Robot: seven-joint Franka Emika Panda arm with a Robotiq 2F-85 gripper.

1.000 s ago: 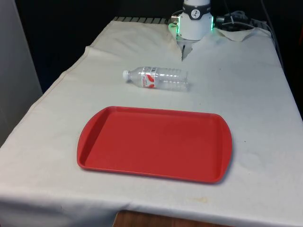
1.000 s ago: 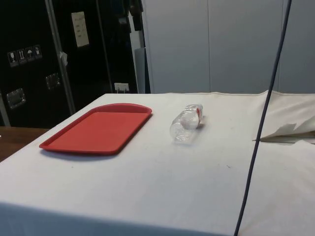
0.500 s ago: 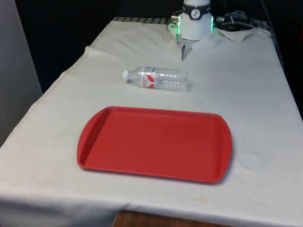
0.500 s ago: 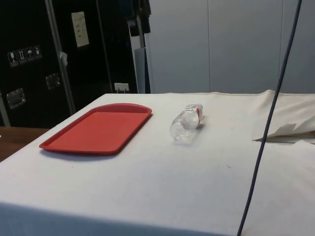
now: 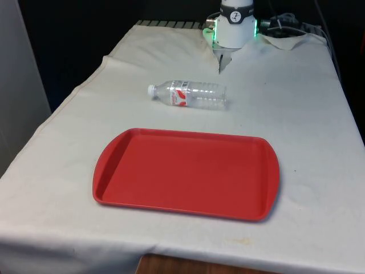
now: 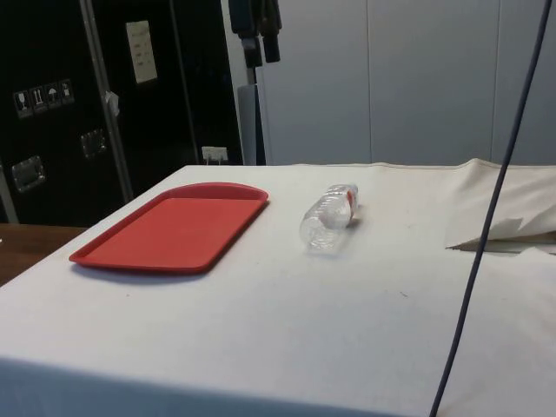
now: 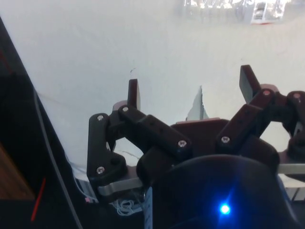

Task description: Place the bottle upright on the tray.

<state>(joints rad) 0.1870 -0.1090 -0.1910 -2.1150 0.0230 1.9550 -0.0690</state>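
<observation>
Black and two-fingered, the end effector hangs high above the counter with its fingers spread wide apart and nothing between them. In the side view the end effector shows as a dark shape at the top of the scene, well above everything on the counter, roughly over the far end of the tray.

A clear plastic water bottle with a white cap and a red-and-white label lies on its side on the white cloth that covers the counter. Its cap points toward the front view's left. It sits between the robot's white base and the tray, near the tray's far edge but apart from it. In the side view the bottle lies just beside the tray, with bare cloth between them. From the wrist camera, the bottle is a pale, glinting shape with a touch of red, out beyond the fingertips.

A flat red rectangular plastic tray with rounded corners and a raised rim rests on the cloth toward the near end of the counter, with nothing on it. In the side view the tray lies by the counter's edge, in front of dark cabinets.

A dark cable hangs down across the side view.
</observation>
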